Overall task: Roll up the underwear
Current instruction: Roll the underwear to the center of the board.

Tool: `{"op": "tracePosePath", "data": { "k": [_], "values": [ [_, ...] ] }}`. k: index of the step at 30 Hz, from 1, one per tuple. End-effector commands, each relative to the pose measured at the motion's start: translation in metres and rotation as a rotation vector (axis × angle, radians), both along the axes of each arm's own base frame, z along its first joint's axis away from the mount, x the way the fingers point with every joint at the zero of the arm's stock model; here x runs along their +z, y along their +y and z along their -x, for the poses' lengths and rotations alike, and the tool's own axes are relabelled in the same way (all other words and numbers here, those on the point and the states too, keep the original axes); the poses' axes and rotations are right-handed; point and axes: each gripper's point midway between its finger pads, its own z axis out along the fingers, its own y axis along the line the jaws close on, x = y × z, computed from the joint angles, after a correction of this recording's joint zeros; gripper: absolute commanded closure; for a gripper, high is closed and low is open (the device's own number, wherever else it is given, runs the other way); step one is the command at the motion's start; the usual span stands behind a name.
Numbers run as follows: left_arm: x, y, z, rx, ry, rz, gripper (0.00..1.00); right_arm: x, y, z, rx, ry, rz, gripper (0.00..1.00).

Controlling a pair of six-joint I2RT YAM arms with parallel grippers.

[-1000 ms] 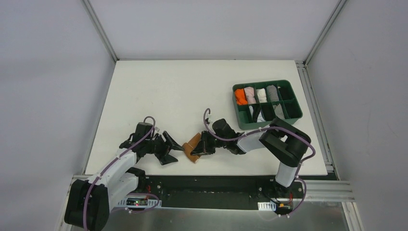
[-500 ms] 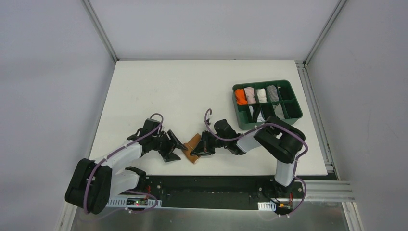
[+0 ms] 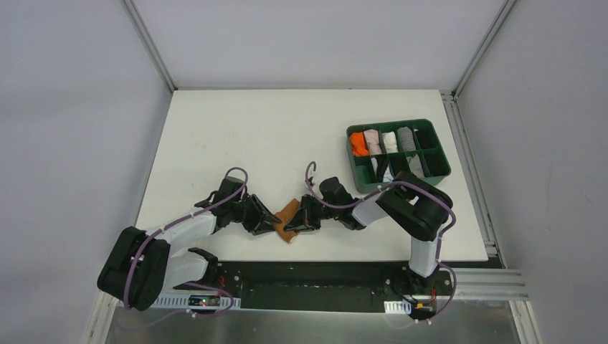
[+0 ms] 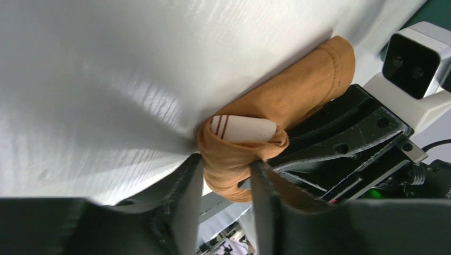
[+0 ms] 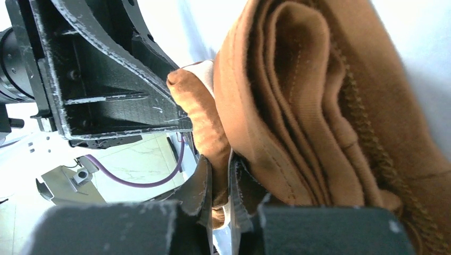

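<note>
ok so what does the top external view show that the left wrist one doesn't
Only top external: the rolled garments sorted in the green tray on the table's right side, and both arms whole. Only left wrist: the roll's end pinched between the left fingers, with a white waistband end bearing two thin stripes tucked inside. Both: the tan underwear, with the right gripper on its other side.

1. My left claw moved just a little across the desk. A second ago it sat just beside the underwear, now it's right up on it.
2. Its fingers were spread wide before, and now they're pinching the roll's near end.
</note>
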Motion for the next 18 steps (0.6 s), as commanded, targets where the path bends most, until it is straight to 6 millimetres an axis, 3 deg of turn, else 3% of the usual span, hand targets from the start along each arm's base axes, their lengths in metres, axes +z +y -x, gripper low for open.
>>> {"op": "tracePosePath", "data": {
  "k": [1,4,8,10,14,18],
  "values": [
    [-0.027,0.017,-0.006,0.082,0.027,-0.136,0.76,-0.006,-0.001,0.011,0.045,0.045,0.018,1.00],
    [-0.033,0.022,-0.001,0.096,0.071,-0.164,1.00,0.001,-0.002,0.012,0.047,0.040,0.024,0.94],
    [-0.031,0.028,0.005,0.098,0.107,-0.202,1.00,0.014,-0.010,0.009,0.039,-0.017,0.084,0.57],
    [-0.029,0.029,0.007,0.089,0.111,-0.213,1.00,0.027,-0.018,0.005,0.023,-0.078,0.127,0.48],
    [-0.026,0.029,0.009,0.075,0.126,-0.222,1.00,0.049,-0.039,-0.002,-0.014,-0.209,0.235,0.41],
    [-0.028,0.027,0.010,0.067,0.150,-0.215,1.00,0.059,-0.061,-0.008,-0.022,-0.484,0.470,0.47]
  ]
}}
